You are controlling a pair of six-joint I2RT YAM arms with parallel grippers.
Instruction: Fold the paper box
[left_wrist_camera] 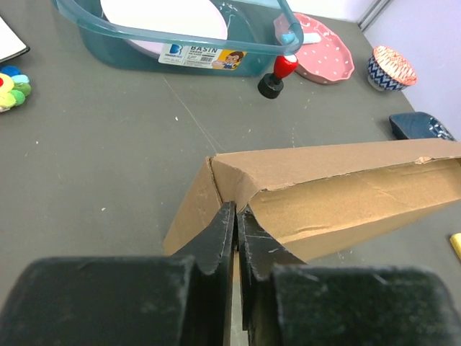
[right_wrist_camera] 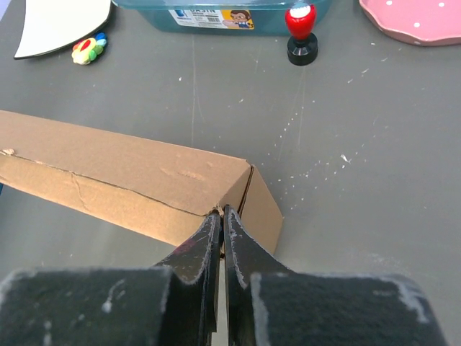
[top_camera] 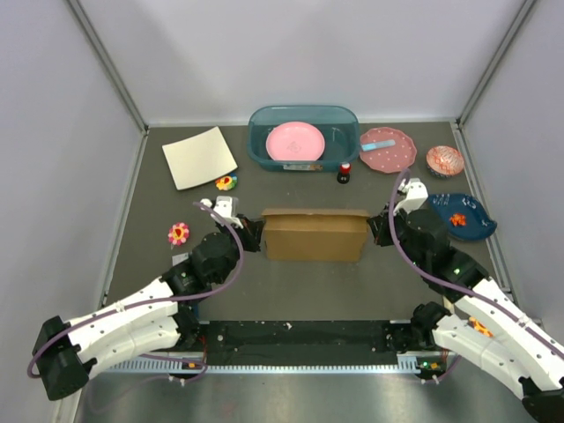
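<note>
Only overhead, whole paper box [top_camera: 315, 236].

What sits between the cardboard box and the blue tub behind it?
A small red-topped object near the tub's right corner; otherwise bare tabletop, as the top view shows.

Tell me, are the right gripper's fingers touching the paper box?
Touching. In the right wrist view the fingers of the right gripper meet the paper box at its near corner, with no gap visible.
</note>
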